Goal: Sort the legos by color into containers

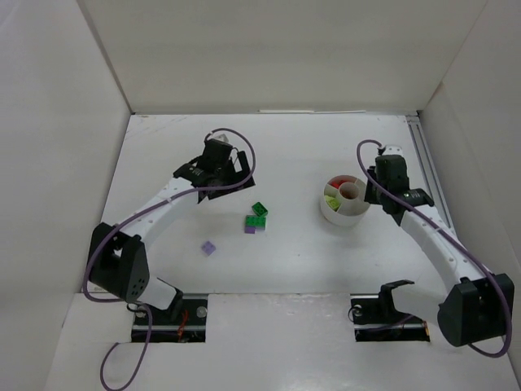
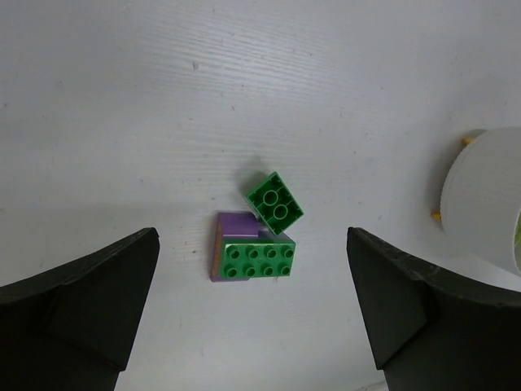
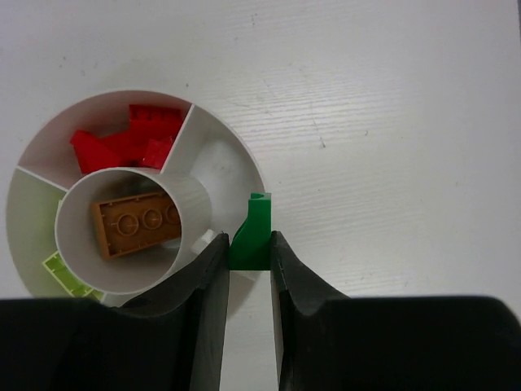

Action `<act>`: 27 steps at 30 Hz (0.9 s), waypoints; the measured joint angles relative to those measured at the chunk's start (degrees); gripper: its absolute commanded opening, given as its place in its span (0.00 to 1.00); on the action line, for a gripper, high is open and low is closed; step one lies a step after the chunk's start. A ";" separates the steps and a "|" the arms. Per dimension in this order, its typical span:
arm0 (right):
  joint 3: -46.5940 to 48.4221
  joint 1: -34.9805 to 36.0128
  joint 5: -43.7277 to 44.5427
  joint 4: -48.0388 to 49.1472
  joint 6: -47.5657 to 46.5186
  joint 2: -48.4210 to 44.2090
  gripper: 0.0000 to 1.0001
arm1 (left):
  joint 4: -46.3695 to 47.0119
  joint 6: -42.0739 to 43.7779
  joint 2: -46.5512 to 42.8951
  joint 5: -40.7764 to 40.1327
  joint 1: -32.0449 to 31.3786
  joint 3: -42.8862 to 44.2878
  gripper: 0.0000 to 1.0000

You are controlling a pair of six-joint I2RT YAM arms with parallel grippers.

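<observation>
1. The right gripper (image 3: 248, 254) was clamped on a dark green brick (image 3: 254, 216). Its two black fingers were squeezing the brick from both sides, and one stud poked out at the top.
2. That brick sat right at the outer wall of the dish (image 3: 244, 167), on the side away from the red wedge. I couldn't tell if it was touching the rim or just over it.
3. The dish was smooth, round white plastic, split into wedges around a central cup (image 3: 81, 191).
4. One wedge held a jumble of glossy red bricks (image 3: 130, 140). The cup had an orange-brown brick (image 3: 134, 224) lying flat with its hollow underside up. A lime brick (image 3: 63, 270) was in the wedge on the left of the wrist view.
5. The left gripper (image 1: 225, 183) was spread wide with nothing in it. Its chunky matte-black fingers (image 2: 89, 301) showed at both sides of the wrist view.
6. Between them on the table (image 2: 122, 122), which was white with a faint streaky grain, was a little cluster. A small green brick (image 2: 275, 202) sat upside down and turned at an angle, touching a longer green brick (image 2: 260, 259) with eight studs.
7. A lilac brick (image 2: 234, 230) was pressed against that long one and partly hidden by it.
8. From the top view, a lone lilac brick (image 1: 209, 248) lay well apart from the cluster, nearer the arm bases.
</observation>
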 measured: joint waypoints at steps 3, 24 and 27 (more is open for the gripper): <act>0.00 -0.35 -2.03 1.01 -2.21 1.31 0.25 | 0.02 1.40 2.08 0.57 0.28 1.07 0.99; -1.77 -0.55 -12.41 -0.37 -8.72 -4.22 0.29 | 0.35 4.26 6.54 2.80 1.07 4.11 0.99; -3.21 -0.52 -14.32 -0.42 -8.87 -4.20 0.36 | 0.39 4.11 6.54 2.84 1.07 4.11 0.99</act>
